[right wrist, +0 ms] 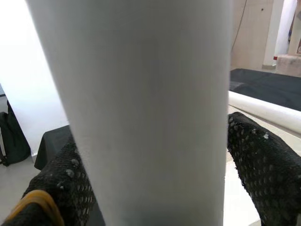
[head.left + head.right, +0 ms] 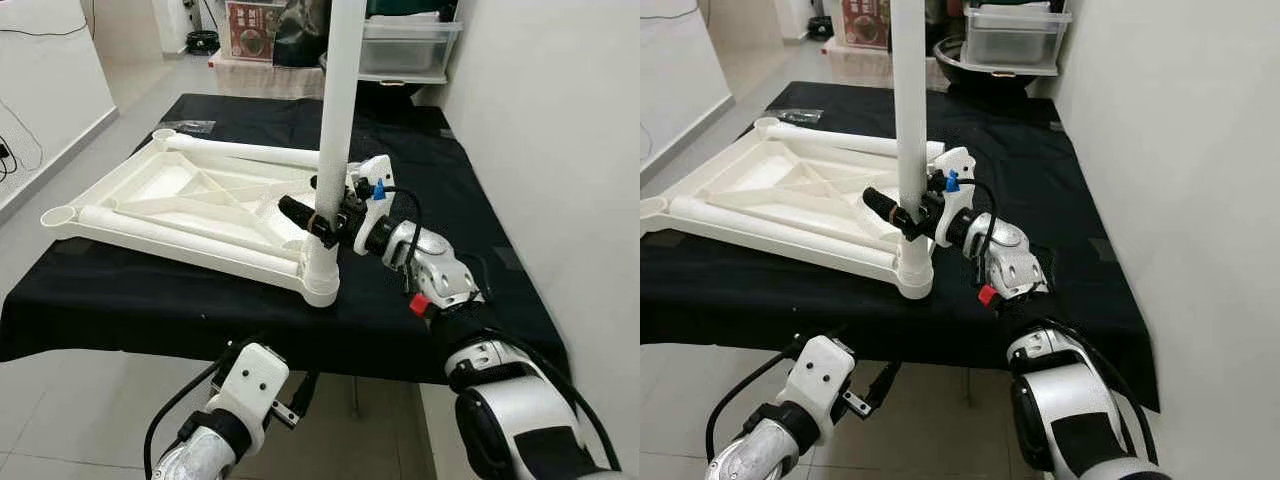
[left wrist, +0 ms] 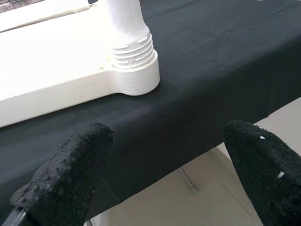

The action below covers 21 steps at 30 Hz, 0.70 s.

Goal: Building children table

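Nearest the camera, the two silver arms rise from the bottom of the head views. Low on the left, in front of the table edge, hangs the left gripper [image 3: 160, 169], its black fingers [image 3: 66, 174] spread wide apart and closed on nothing, aimed at the near edge of the black cloth [image 2: 150, 310] (the wrist view looks straight at the corner socket from about table-top height). On the right, the right gripper [image 2: 318, 222] reaches in over the table and is clamped on the upright white leg [image 2: 338, 110], one finger on each side of the tube, just above its base.

Black cloth covers the whole work surface and hangs over its front edge. On it lies the white tabletop [image 2: 180, 205], upside down, its ribbed underside facing up, taking up the left and middle of the cloth. A second white leg [image 2: 235, 150] lies flat along the tabletop's far side. The upright leg stands in the corner socket [image 2: 321, 280] at the tabletop's near right corner, close to the front edge of the cloth; a threaded collar shows where tube meets socket, and the tube runs out of the top of the picture.

Beyond the table, a clear plastic bin [image 2: 405, 45] sits on a shelf against the right-hand wall.
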Tool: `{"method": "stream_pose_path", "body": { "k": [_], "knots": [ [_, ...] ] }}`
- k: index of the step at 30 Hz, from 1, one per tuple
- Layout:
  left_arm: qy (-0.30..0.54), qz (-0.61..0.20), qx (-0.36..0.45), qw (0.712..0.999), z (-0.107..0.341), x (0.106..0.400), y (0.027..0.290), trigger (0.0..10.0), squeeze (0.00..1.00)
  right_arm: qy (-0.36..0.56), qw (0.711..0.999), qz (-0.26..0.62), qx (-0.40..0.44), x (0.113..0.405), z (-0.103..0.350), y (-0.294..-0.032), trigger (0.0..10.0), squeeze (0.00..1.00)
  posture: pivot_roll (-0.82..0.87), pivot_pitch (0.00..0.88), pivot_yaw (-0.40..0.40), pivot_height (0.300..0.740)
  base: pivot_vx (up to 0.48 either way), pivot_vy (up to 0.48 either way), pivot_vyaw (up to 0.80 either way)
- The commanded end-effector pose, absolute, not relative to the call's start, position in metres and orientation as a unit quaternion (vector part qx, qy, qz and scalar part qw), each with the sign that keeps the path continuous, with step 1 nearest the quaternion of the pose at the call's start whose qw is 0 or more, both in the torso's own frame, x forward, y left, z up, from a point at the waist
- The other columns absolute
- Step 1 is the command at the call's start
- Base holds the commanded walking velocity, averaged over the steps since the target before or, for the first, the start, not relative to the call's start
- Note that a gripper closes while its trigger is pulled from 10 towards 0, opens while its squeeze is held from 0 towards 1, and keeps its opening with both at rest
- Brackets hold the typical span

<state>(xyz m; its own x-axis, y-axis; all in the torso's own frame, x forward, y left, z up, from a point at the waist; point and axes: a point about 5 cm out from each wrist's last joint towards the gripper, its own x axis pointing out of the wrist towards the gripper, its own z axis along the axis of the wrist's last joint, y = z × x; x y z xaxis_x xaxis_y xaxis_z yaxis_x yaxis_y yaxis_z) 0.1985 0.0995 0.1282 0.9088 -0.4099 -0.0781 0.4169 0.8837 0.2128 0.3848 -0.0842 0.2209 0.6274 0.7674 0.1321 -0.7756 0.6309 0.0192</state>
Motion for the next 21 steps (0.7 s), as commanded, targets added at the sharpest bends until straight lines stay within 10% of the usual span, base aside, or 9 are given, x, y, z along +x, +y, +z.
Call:
{"method": "stream_pose_path", "body": {
  "k": [1,2,3,21],
  "knots": [
    [0.017,-0.211,0.114,0.971,0.1289,0.1972,0.0995,10.0,0.0,-0.062,0.899,0.431,0.032,0.3858,0.2249,-0.081,10.0,0.0,0.14,0.103,-0.101,0.74,0.0,0.0,0.0],
    [0.017,-0.211,0.114,0.971,0.1289,0.1972,0.0995,10.0,0.0,-0.062,0.899,0.431,0.032,0.3858,0.2249,-0.081,10.0,0.0,0.14,0.103,-0.101,0.74,0.0,0.0,0.0],
    [0.018,-0.211,0.114,0.971,0.1289,0.1974,0.0996,10.0,0.0,-0.063,0.899,0.432,0.035,0.386,0.2251,-0.0804,0.0,0.0,0.14,0.106,-0.1,0.74,0.0,0.0,0.0],
    [0.019,-0.202,0.108,0.973,0.1299,0.1986,0.1018,10.0,0.0,-0.079,0.909,0.408,0.015,0.382,0.2174,-0.0804,0.0,0.0,0.14,0.098,-0.103,0.74,0.0,0.0,0.0]
  ]
}}
